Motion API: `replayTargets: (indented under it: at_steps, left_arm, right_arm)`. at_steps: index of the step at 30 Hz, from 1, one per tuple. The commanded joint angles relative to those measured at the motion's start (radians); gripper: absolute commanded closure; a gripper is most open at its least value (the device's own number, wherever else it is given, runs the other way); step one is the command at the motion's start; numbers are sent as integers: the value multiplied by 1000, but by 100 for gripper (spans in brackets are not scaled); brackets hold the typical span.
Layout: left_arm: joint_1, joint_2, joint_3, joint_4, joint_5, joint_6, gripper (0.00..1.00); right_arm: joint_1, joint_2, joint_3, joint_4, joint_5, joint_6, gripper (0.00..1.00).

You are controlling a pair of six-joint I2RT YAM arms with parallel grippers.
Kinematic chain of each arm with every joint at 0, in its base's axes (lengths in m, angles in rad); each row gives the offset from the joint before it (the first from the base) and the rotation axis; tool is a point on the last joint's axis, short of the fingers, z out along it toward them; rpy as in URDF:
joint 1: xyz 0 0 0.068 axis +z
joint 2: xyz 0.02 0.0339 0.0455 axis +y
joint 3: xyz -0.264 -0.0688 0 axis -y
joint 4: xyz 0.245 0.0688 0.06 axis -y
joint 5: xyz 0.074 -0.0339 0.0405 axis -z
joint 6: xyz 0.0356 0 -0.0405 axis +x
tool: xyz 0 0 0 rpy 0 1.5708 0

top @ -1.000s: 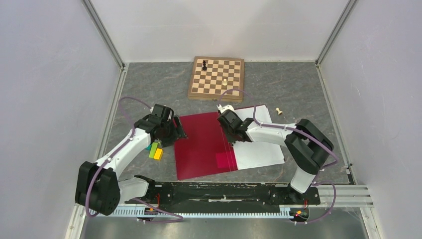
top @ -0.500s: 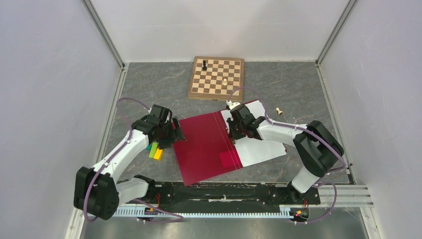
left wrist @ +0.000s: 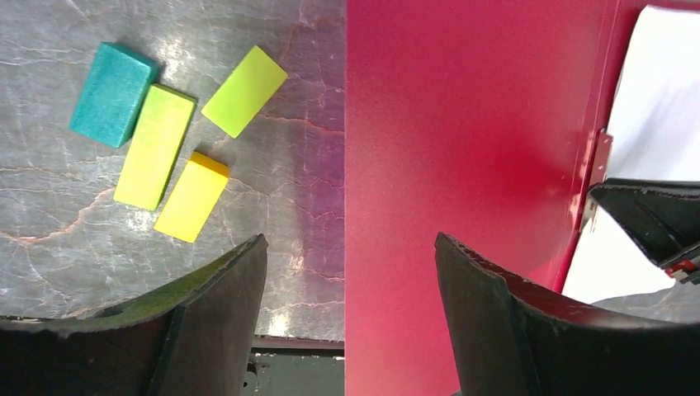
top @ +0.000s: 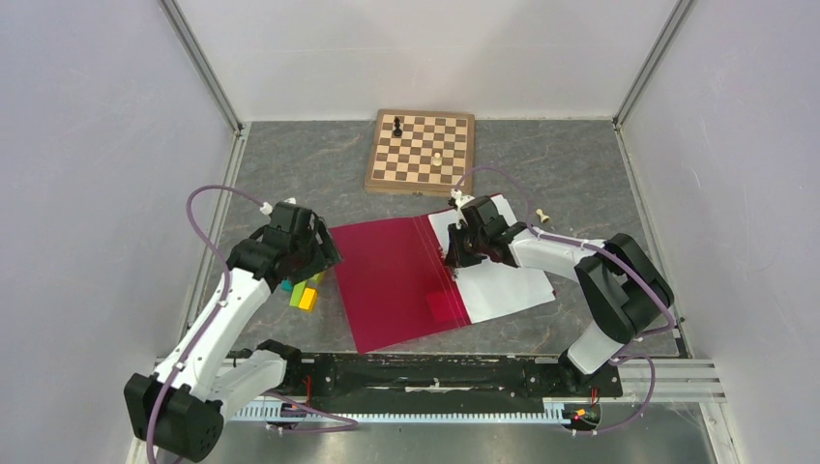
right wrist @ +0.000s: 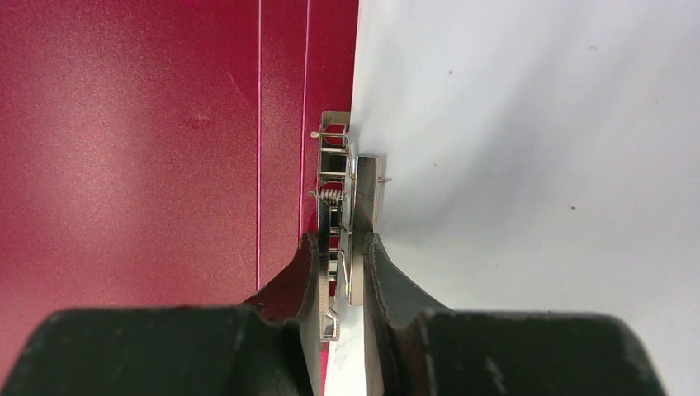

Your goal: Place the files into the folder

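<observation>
The crimson folder lies open on the table, its left cover bare. The white files lie on its right half, reaching the spine. My right gripper sits at the spine. In the right wrist view it is shut on the metal clip, with the files to the right and the folder to the left. My left gripper is open and empty over the folder's left edge. The left wrist view shows it straddling that edge above the folder.
Several coloured blocks lie left of the folder, also in the left wrist view. A wooden chessboard with two pieces stands at the back. A pale chess piece lies right of the files.
My left gripper has drawn back left and up off the folder's left edge. My right gripper has turned in place at the spine, and the folder has turned slightly with it.
</observation>
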Motion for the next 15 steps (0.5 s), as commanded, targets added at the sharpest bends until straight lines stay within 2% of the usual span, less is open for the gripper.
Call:
replayTargets:
  at_steps: [1, 4, 8, 13, 15]
  left_arm:
    - [29, -77, 32, -45, -87, -77, 22]
    - [67, -93, 32, -90, -165, -126, 31]
    - [146, -128, -3, -74, -159, -161, 43]
    - [166, -43, -72, 31, 10, -151, 61]
    - [165, -13, -106, 102, 88, -144, 64]
  right_arm:
    - [-17, -5, -21, 15, -113, 45, 100]
    - [-36, -3, -31, 37, -152, 61, 100]
    - [-52, -2, -44, 58, -187, 79, 100]
    - [-58, -2, -58, 97, -226, 117, 100]
    - [-58, -5, -66, 114, -234, 136, 100]
